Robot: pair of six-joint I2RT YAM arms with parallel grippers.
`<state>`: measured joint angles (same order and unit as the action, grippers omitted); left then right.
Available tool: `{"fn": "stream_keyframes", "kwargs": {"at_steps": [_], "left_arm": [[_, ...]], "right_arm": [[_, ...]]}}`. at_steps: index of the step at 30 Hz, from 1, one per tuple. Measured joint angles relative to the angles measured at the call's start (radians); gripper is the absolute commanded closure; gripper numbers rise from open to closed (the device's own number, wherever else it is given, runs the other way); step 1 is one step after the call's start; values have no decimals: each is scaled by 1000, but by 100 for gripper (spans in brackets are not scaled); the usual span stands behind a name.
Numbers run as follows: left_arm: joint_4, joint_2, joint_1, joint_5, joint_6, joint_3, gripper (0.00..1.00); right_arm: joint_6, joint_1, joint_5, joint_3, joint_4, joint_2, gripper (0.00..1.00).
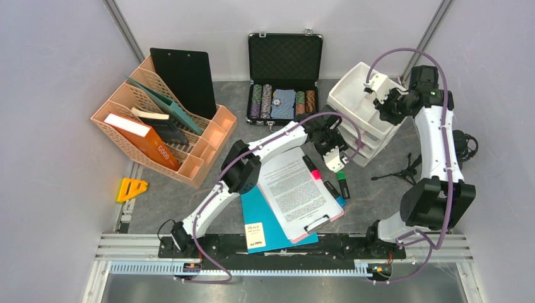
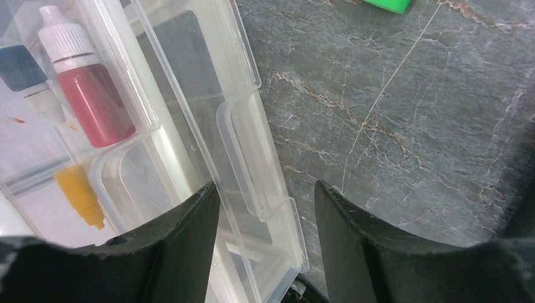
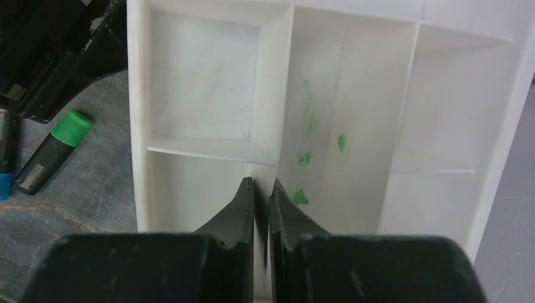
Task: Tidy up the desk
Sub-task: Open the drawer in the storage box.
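Straddles box rim with left gripper part open, gripping nothing; holds right gripper shut over tray, desk's far-right corner.

The dark grey desk carries a peach file rack at left, an open black case at the back and stacked white trays at right. A teal folder and a green-capped marker lie nearer the front.

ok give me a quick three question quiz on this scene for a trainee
1. True or false: the left claw is open.
2. The marker beside the white tray has which cap colour? a) green b) red c) yellow
3. What holds the dropper bottles?
Key: 1 true; 2 a; 3 the clear plastic box.
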<state>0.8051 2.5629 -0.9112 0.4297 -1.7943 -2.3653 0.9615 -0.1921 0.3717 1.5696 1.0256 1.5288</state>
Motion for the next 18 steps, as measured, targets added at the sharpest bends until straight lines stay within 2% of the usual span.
{"fn": "stream_keyframes", "kwargs": {"at_steps": [11, 18], "left_arm": [[-9, 0, -1, 1, -10, -7, 64], [-18, -2, -4, -2, -10, -7, 71]], "right_arm": [[-11, 0, -2, 11, 8, 8, 100], [-14, 0, -7, 20, 16, 13, 100]]}}
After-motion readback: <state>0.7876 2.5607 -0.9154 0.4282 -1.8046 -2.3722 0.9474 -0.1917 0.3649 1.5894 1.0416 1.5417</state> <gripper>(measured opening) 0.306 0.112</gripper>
